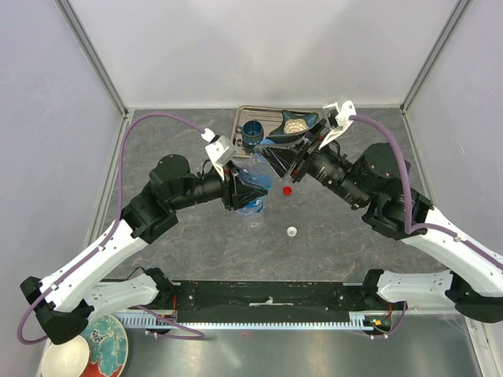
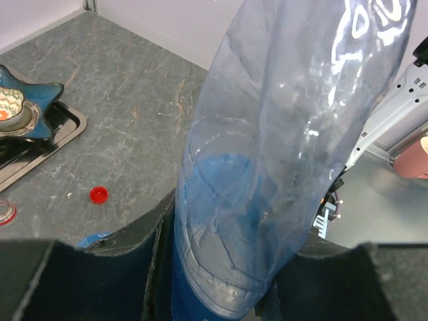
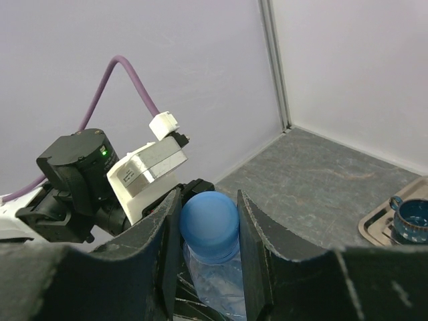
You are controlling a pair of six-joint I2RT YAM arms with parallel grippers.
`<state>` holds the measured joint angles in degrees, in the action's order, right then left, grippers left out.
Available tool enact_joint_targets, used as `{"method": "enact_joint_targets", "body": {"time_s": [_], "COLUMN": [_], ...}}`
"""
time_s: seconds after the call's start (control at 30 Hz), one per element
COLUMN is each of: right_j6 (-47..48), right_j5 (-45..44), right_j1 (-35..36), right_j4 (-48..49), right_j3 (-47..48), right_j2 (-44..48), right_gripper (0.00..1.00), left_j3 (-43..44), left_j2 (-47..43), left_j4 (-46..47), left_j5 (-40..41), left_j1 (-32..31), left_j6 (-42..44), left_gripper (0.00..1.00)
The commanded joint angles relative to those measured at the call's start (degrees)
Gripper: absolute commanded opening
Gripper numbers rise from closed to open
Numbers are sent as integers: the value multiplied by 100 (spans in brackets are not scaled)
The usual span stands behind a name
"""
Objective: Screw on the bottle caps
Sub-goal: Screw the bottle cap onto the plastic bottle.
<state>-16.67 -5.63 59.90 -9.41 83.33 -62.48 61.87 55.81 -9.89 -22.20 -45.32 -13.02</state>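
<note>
Blue cap [image 3: 208, 215], clamped in the right gripper [image 3: 208, 224], is best turned square to the transparent bottle [image 2: 267, 167] beneath it, which is clamped steady in the left gripper [image 2: 221, 267].

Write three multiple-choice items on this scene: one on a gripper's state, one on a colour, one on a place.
1. The left gripper is: A. open and free; B. shut on the transparent bottle; C. out of view.
2. The cap that the right gripper pinches is: A. red; B. white; C. blue.
3. The red cap lies: A. on the grey table; B. on the bottle's neck; C. between the left gripper's fingers.

Key:
1 B: its fingers clamp the bottle's body.
2 C: the blue cap sits between its fingers in the right wrist view.
3 A: it lies loose on the grey table near the bottle.
</note>
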Motion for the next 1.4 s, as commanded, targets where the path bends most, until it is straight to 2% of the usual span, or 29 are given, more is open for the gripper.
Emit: {"method": "enact_joint_targets", "body": {"time_s": [0.0,0.2,0.57,0.9,1.37], "right_j6": [-381,-513,-689,-399,-153], "right_j5": [590,-95,-342,-483,-527], "right_j1": [820,1111,1287,1402,1410], "right_j4": [-1353,-1318,-1204,-1423,-1801], "right_j3": [-212,-265,-291,78,500], "right_j2": [-291,-414,-537,-898,-1047], "right_gripper": [13,17,25,27,37], "left_j3": [467,449,317,229,19], "left_j2": [167,132,44,-35,-106], "left_j4": [760,787,840,945,1165], "left_j5": [1543,1560,1482,919,-91], "left_j1": [331,340,366,375,384], "left_j6": [-562,-562,-641,-773,-992], "left_gripper": [2,2,2,2,2]}}
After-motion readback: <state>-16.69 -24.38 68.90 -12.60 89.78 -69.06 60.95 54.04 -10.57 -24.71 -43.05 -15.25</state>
